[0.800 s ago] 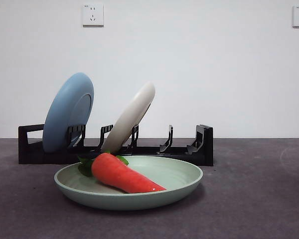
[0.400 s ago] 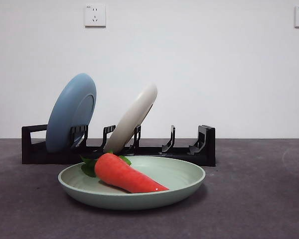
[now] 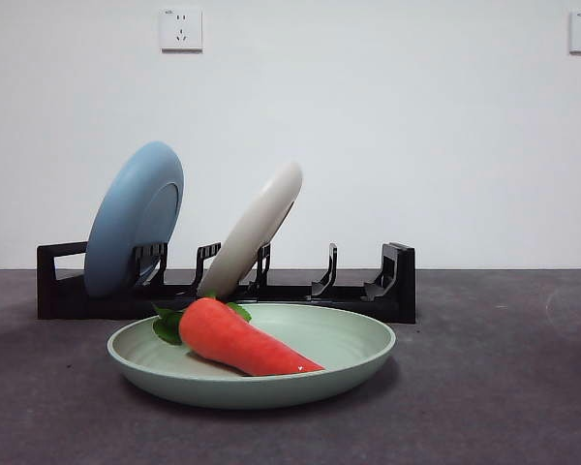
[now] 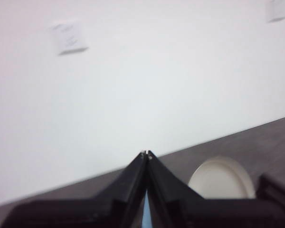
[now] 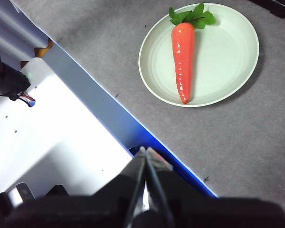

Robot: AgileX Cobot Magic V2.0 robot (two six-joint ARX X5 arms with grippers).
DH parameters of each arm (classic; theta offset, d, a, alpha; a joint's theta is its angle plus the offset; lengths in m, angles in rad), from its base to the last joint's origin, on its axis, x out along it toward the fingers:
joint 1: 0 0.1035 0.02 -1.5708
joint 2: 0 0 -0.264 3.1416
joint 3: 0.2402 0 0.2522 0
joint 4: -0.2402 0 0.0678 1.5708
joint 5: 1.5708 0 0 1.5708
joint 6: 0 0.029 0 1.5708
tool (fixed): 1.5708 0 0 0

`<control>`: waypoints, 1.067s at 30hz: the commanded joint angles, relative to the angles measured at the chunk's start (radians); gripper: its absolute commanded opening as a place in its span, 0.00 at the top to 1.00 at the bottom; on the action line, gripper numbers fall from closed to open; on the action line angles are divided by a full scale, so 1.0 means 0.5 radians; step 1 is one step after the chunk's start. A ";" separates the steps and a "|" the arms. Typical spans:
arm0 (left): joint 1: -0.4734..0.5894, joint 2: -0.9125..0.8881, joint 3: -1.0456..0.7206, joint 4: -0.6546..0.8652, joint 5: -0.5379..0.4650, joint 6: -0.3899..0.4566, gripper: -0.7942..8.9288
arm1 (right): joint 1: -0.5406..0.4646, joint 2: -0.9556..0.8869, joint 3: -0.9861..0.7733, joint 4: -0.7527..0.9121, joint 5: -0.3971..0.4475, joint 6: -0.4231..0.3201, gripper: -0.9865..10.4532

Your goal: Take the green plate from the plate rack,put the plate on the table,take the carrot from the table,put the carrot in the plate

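Front view: one carrot (image 3: 240,339) lies inside the one green plate (image 3: 353,356), which sits flat on the surface (image 3: 504,387) in front of the plate rack (image 3: 392,286); one blue plate (image 3: 126,228) and one cream-white plate (image 3: 261,225) lean in its slots. No gripper shows here.

Left wrist view: the left gripper (image 4: 146,154) has its jaws together, holding nothing, raised and facing the wall, with the cream-white plate (image 4: 221,179) just beyond it.

Right wrist view: the right gripper (image 5: 146,151) is also closed and empty, well apart from the carrot (image 5: 182,59) on the green plate (image 5: 228,52). The carrot looks light, smooth and likely slippery, best pinched across its thick middle; the plate looks stiff, best held by the rim.
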 commanded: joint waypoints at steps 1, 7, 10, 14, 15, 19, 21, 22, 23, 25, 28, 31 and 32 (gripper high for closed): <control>0.130 -0.184 -0.278 0.047 0.002 -0.018 0.92 | 0.005 -0.002 -0.011 0.008 0.004 0.011 0.91; 0.325 -0.498 -0.777 0.122 -0.111 -0.085 0.92 | 0.005 -0.002 -0.011 0.008 0.003 0.011 0.91; 0.383 -0.610 -0.983 0.177 -0.140 -0.139 0.92 | 0.005 -0.002 -0.011 0.008 0.003 0.011 0.91; 0.433 -0.755 -1.225 0.195 -0.150 -0.228 0.92 | 0.005 -0.002 -0.011 0.008 0.003 0.011 0.91; 0.439 -0.787 -1.270 0.195 -0.150 -0.235 0.92 | 0.005 -0.002 -0.011 0.008 0.003 0.011 0.91; 0.447 -0.909 -1.421 0.192 -0.147 -0.251 0.92 | 0.005 -0.002 -0.011 0.008 0.003 0.011 0.91; 0.448 -0.951 -1.461 0.182 -0.148 -0.288 0.92 | 0.005 -0.002 -0.011 0.008 0.003 0.011 0.91; 0.448 -0.967 -1.478 0.174 -0.148 -0.302 0.92 | 0.005 -0.002 -0.011 0.008 0.003 0.011 0.91; 0.448 -0.983 -1.492 0.155 -0.148 -0.321 0.92 | 0.005 -0.002 -0.011 0.008 0.003 0.011 0.91; 0.448 -1.015 -1.516 0.092 -0.146 -0.354 0.92 | 0.005 -0.002 -0.011 0.008 0.003 0.011 0.91; 0.447 -1.034 -1.540 -0.041 -0.146 -0.445 0.92 | 0.005 -0.002 -0.011 0.008 0.003 0.011 0.91; 0.447 -1.034 -1.540 -0.050 -0.136 -0.511 0.92 | 0.005 -0.002 -0.011 0.008 0.002 0.011 0.91; 0.447 -1.034 -1.540 -0.048 -0.137 -0.510 0.92 | 0.005 -0.002 -0.011 0.008 0.003 0.011 0.91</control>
